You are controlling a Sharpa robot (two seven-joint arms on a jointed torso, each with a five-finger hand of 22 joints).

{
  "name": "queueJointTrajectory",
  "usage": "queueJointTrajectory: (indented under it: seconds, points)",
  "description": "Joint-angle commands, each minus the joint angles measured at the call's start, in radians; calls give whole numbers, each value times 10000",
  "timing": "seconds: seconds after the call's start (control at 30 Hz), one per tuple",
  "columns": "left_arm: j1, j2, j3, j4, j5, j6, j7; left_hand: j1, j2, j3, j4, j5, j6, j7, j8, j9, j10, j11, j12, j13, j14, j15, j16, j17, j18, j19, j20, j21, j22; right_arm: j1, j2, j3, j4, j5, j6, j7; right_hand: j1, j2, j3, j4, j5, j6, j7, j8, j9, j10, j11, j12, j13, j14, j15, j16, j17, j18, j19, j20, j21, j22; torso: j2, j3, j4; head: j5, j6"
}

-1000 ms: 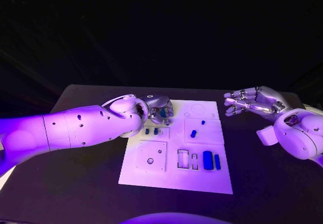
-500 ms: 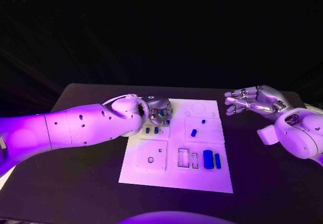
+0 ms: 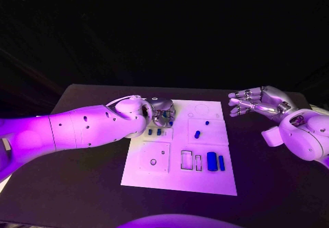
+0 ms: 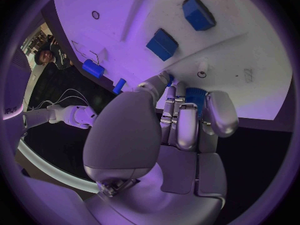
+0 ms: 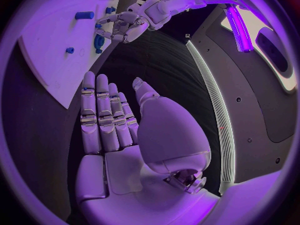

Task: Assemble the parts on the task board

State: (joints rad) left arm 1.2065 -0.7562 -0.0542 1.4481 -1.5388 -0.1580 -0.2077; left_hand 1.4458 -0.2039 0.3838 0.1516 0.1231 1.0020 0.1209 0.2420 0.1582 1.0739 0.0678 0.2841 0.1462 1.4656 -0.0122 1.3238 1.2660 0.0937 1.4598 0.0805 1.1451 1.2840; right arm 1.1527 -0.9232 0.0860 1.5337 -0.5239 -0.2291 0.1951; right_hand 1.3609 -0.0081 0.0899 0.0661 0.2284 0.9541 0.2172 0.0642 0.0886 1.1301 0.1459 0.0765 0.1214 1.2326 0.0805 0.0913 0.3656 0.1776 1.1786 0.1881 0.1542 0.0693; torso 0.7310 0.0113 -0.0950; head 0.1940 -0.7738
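left hand (image 3: 161,113) shifted slightly, gripping part (image 4: 195,96)

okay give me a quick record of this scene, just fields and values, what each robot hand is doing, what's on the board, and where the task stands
Left robot hand: over the far left part of the task board, fingers curled round a blue part
Right robot hand: raised beside the board's far right corner, holding nothing, fingers apart
Board: white plate on the black table
Loose parts: two small blue pieces near the left hand, two blue pieces mid-board, two long blue pieces at the near right
Task status: in progress, empty outlined slots remain
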Motion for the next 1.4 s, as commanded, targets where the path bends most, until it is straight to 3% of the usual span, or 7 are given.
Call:
queueJointTrajectory:
  seconds: [0.03,0.63,0.93,1.4]
  points:
    - [-81,54,-21,-33,-85,65,1,10,85,80,-6,50,52,7,-65,-17,77,-22,-44,-19,463,-64,-1,-35,-105,143,8,59,35,-6,13,3,4,0,129,68,22,88,-20,-52,61,-66,-8,2,-13,-37,4,44,-16,-10,45,-50,-9,60,61,-14,-61,-14,-6,0,2,1,-7]
    - [-139,93,-20,25,-63,342,-54,56,93,256,-40,54,224,27,-122,-39,281,-37,-106,-102,461,-84,-32,-158,-155,204,-11,346,257,-6,3,3,16,-1,144,63,22,88,-20,-52,61,-66,-8,2,-13,-37,4,44,-16,-10,45,-50,-9,60,61,-14,-61,-14,-3,5,0,-36,-61]
    - [-144,112,-19,44,-91,431,-164,584,256,1088,-553,73,711,97,-223,-48,872,-62,-370,-205,454,-123,3,-271,-190,226,-51,580,471,-6,8,3,18,-2,146,62,22,88,-20,-52,61,-66,-8,2,-13,-37,4,44,-16,-10,45,-50,-9,60,61,-14,-61,-14,-3,4,4,-33,-82]
    - [-159,80,12,141,-116,67,-57,341,112,1891,-1099,65,898,244,-654,-151,1236,35,-1071,-285,420,-45,31,-447,-238,236,-12,852,731,-6,9,3,34,-8,155,65,22,88,-20,-52,61,-66,-8,2,-13,-37,4,44,-16,-10,45,-50,-9,60,61,-14,-61,-14,-7,9,6,4,-61]
